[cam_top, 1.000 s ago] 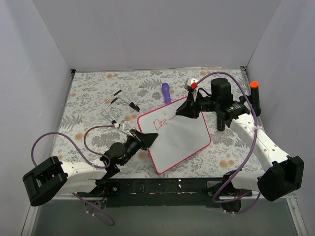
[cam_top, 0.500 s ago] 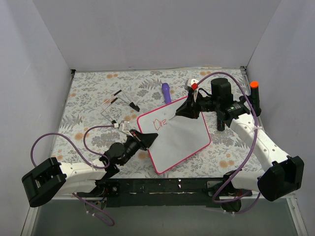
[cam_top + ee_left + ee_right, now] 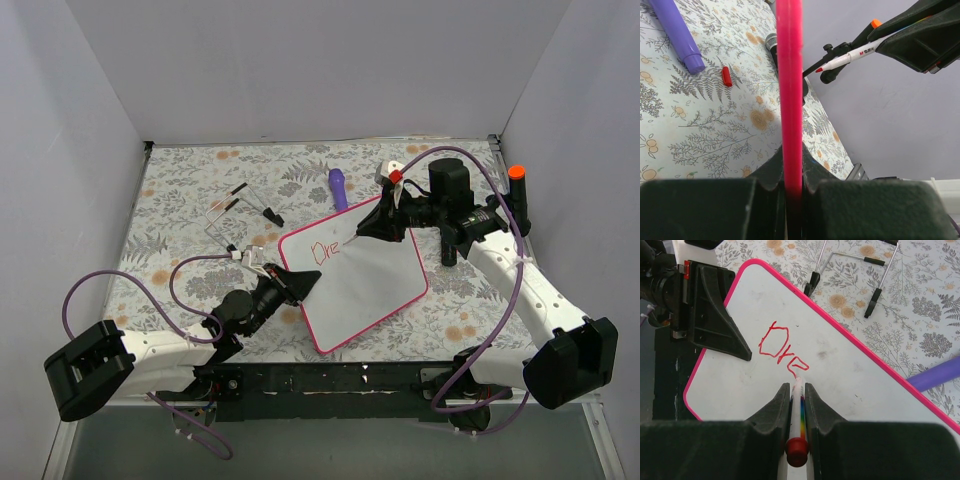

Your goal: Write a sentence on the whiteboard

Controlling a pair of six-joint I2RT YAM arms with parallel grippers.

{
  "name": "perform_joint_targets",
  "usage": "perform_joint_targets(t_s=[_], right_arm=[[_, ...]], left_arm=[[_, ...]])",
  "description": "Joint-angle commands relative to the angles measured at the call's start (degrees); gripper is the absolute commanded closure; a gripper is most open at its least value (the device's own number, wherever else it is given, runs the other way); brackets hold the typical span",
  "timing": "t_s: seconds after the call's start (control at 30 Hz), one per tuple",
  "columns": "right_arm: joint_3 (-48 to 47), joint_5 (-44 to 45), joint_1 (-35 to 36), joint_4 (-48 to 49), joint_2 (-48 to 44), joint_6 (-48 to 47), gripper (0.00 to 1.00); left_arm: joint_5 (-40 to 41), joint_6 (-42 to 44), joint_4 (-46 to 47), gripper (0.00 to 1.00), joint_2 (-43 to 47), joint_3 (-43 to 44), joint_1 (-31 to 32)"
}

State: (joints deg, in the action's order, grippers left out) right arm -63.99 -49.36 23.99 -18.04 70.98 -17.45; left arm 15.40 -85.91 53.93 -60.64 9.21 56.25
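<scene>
Held up over the middle of the floral worktop [image 3: 180,180] is the whiteboard [image 3: 365,285], turned at an angle so that one corner points toward the right arm. The left fingers [image 3: 767,177] are closed tight on its pink frame at the near-left edge, and the left wrist view shows the rim standing edge-on between them. That grip, as I judge it, steadies the board so it cannot slide under the drag of the pen. Whether the board is held quite flat or is tipped up a little, I cannot tell.

The right fingers [image 3: 777,405] are shut on a white marker [image 3: 797,390]. It lies along the groove between them, its red butt end toward the wrist camera and its tip down on the white surface. The tip touches the board right at the tail of the sentence [image 3: 783,350], which reads only "Dre" in red, near the corner closest to the left fingers. Gripping the marker close to its tip probably keeps the strokes firm and small.

A purple stick [image 3: 338,187] lies just beyond the board's far edge with a small red cap [image 3: 727,76] near it. A wire stand [image 3: 240,215] rests off to the left, apart from the writing. Most of the white area is bare, so the task looks barely begun.
</scene>
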Motion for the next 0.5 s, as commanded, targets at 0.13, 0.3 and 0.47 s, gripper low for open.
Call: perform_joint_targets(t_s=[0.13, 0.3, 0.47], right_arm=[[-3.43, -2.40, -0.35, -0.59, -0.14, -0.92, 0.99], [-2.72, -2.84, -0.35, 0.29, 0.12, -0.48, 0.99], [-2.99, -1.62, -0.35, 0.64, 1.18, 0.13, 0.99]], left_arm=[[-0.81, -0.49, 6.45, 1.00, 2.99, 0.81, 0.00], [-0.81, -0.75, 6.62, 1.00, 2.72, 0.98, 0.09], [-0.90, -1.02, 6.89, 1.00, 2.63, 1.07, 0.00]])
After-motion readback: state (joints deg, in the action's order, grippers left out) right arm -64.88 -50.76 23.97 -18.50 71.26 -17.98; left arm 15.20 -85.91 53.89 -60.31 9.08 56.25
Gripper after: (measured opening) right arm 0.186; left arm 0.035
